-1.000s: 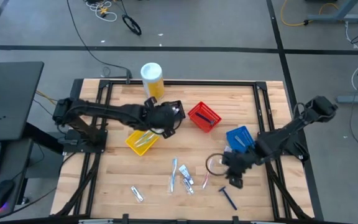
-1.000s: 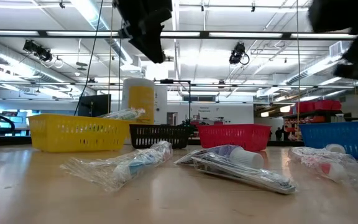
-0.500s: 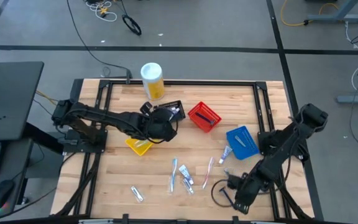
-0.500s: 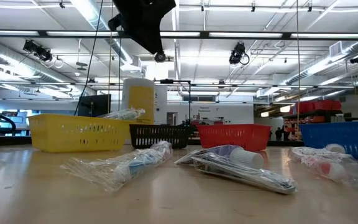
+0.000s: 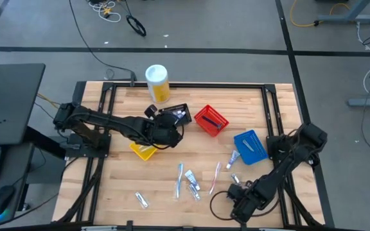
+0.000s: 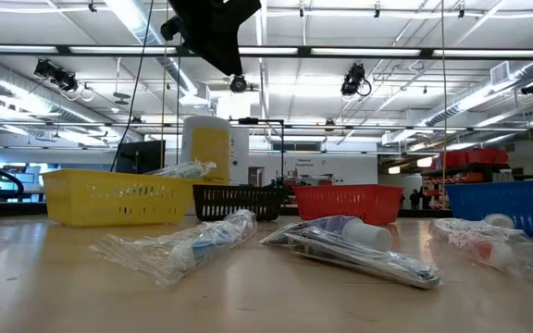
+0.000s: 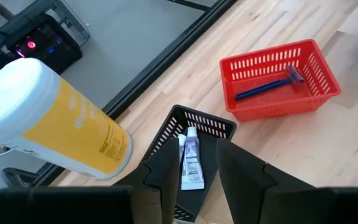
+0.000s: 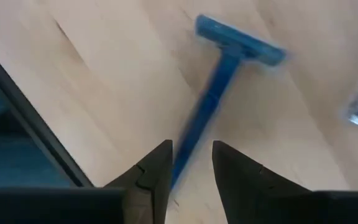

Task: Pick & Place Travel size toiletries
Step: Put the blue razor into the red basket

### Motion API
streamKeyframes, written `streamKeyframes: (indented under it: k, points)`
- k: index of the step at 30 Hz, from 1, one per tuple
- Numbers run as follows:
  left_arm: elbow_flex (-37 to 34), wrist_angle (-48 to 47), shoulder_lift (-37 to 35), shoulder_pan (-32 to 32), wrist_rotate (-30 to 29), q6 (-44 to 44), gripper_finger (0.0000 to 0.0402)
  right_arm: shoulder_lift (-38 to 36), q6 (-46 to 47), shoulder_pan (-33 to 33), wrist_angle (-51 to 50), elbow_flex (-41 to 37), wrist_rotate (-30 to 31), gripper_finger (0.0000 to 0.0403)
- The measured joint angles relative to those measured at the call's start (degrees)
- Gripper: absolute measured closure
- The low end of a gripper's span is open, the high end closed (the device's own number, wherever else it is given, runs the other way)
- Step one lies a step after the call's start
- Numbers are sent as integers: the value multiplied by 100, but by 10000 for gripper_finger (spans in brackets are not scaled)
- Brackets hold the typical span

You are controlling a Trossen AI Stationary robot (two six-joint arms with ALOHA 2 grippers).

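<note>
My right gripper point(image 5: 236, 204) hangs low near the table's near edge. In the right wrist view it point(image 8: 191, 167) is open, with one finger on each side of the handle end of a blue razor point(image 8: 219, 93) lying flat on the wood. My left gripper point(image 7: 194, 177) is open and empty above the black basket point(image 7: 194, 134), which holds a white tube point(image 7: 191, 163). Another blue razor point(image 7: 266, 86) lies in the red basket point(image 7: 272, 102). Bagged tubes and toothbrushes point(image 5: 188, 181) lie loose mid-table, and one packet point(image 5: 141, 200) lies nearer the near edge.
The white-and-yellow canister point(image 5: 157, 82) stands at the far edge. The yellow basket point(image 5: 143, 151) sits partly under the left arm, and the blue basket point(image 5: 249, 146) is at the right. A tube point(image 5: 233, 159) and a toothbrush point(image 5: 216, 176) lie beside the blue basket. Bare wood shows at the near left.
My right gripper has swung from beside the blue basket toward the table's near edge and come down over the blue razor. My left gripper rose slightly, over the yellow and black baskets, then kept still.
</note>
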Motion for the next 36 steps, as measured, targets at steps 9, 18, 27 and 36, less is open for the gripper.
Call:
streamKeyframes:
  k: [9, 18, 27, 36]
  points:
    - [0, -8, 4, 0, -4, 121, 287, 94, -109, 0, -264, 0, 292, 281]
    - [0, -231, -18, -17, -250, 807, 287, 94, -543, 0, -373, 0, 377, 333]
    - [29, -963, -744, -17, -52, 958, 287, -98, -2194, -407, -190, 249, 481, 358]
    - [33, -1173, -1259, -13, -282, 1055, 287, -970, -4133, -1519, -2427, 882, 3425, 360]
